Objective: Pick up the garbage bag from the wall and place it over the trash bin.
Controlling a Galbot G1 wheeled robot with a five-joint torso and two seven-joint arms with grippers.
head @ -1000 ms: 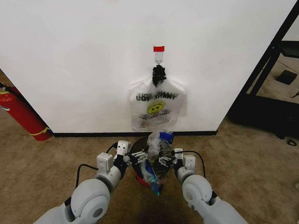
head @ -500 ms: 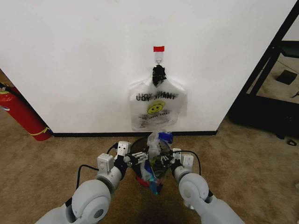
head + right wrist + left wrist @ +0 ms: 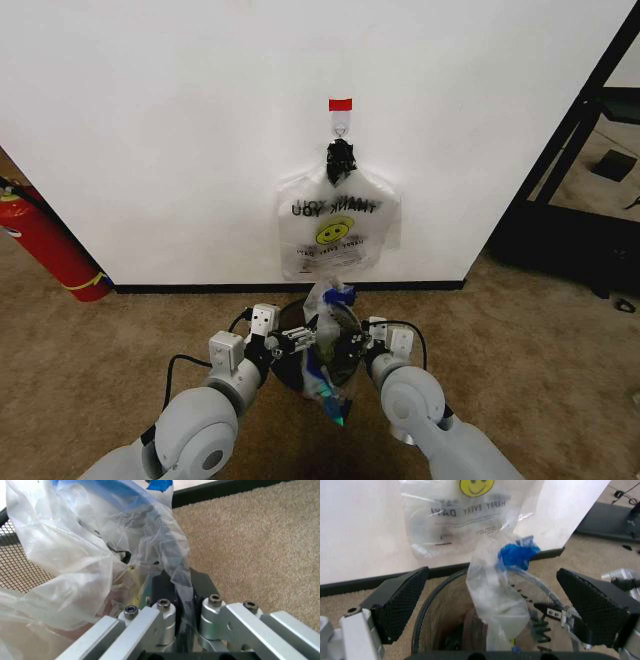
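The garbage bag (image 3: 328, 335), crumpled see-through plastic with blue patches, hangs over the black mesh trash bin (image 3: 284, 368) on the carpet in front of the wall (image 3: 150, 120). My right gripper (image 3: 177, 588) is shut on a fold of the garbage bag (image 3: 75, 555), beside the trash bin's mesh (image 3: 20, 566). My left gripper (image 3: 491, 572) stands open above the trash bin's rim (image 3: 432, 603). The garbage bag (image 3: 495, 603) dangles between its black pads (image 3: 400, 600) without touching them. In the head view the left gripper (image 3: 300, 338) and right gripper (image 3: 352, 345) flank the bag.
A smiley-face bag (image 3: 338, 235) hangs from the hook (image 3: 340, 125) under a red tape strip (image 3: 341, 104). A red fire extinguisher (image 3: 50, 245) leans at the left by the baseboard. A black frame (image 3: 580, 130) stands at the right. Carpet lies open on both sides.
My right gripper has closed on the bag. The bag hangs at about the same height over the bin. The left gripper has barely moved.
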